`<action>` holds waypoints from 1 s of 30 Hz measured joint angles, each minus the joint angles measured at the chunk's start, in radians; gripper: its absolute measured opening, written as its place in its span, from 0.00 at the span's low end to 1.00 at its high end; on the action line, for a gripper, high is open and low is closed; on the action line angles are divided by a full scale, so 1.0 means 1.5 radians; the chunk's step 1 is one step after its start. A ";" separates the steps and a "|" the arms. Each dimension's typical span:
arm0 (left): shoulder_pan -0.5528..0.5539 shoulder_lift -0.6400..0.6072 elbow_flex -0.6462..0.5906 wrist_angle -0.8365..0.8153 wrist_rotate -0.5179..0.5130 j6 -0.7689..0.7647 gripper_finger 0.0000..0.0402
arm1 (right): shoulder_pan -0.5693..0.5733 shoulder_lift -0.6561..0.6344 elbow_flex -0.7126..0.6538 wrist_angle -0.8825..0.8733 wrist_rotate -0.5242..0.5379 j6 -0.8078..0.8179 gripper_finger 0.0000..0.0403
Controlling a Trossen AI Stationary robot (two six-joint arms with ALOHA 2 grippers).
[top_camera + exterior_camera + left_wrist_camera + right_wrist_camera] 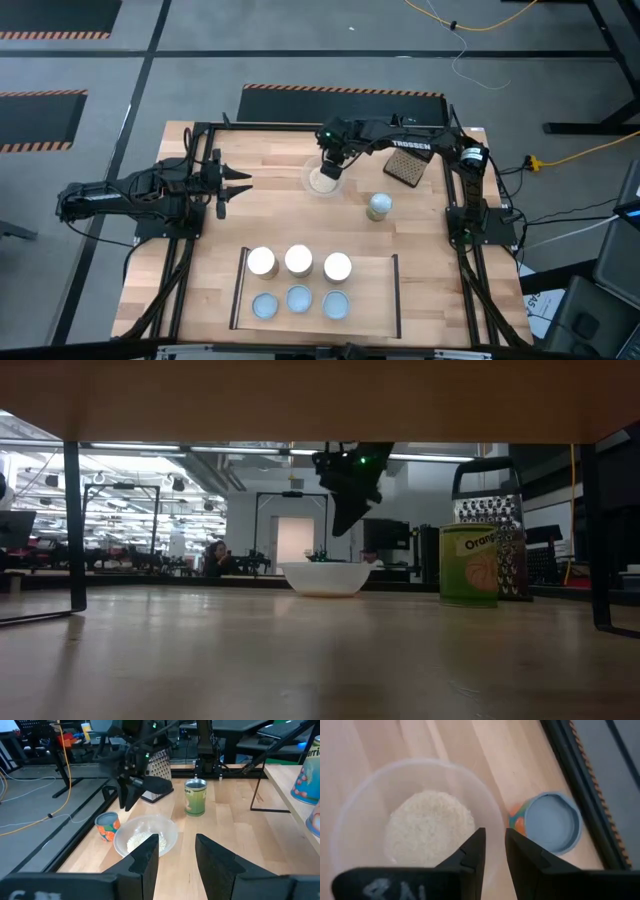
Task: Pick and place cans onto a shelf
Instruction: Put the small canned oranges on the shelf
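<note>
Now find the right hand [495,851] hanging above the clear bowl [420,820] of pale grains at the far side of the counter [280,215], with its fingers only narrowly apart and nothing between them. Look just beside the bowl, toward the far edge, for the orange can [552,822] with the pale-blue top: judge this one to be the target of the step in hand, a reach that is not yet a grasp. To do it well, first widen the fingers clearly beyond the width of the can, because the present gap seems too small for it. Then shift sideways off the bowl until centred over the blue top, and only after that come down, keeping one finger out of the narrow space between can and bowl wall, or else risk to push the bowl or tip the can over the edge. Close around the middle of the body, not on the rim. Leave the green can [379,206], standing alone near the grater [405,167], for later. Note the shelf [372,300] at the near side, carrying six cans [298,260] in two rows of three, with free space at its right end for the last two. Keep the left hand [175,855] waiting partly open and empty over the left part of the counter.
</note>
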 joint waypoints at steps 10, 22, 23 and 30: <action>0.000 0.000 0.000 -0.003 0.000 0.000 0.30 | 0.000 0.001 -0.050 0.057 0.001 0.069 0.19; 0.000 0.000 0.000 -0.003 0.000 0.000 0.30 | -0.011 0.002 -0.125 0.189 0.090 0.047 0.19; 0.000 0.000 0.000 -0.003 0.000 0.000 0.30 | -0.013 0.002 -0.127 0.194 0.089 0.047 0.19; 0.000 0.000 0.000 -0.003 0.000 0.000 0.30 | -0.021 0.002 -0.127 0.200 0.072 0.027 0.19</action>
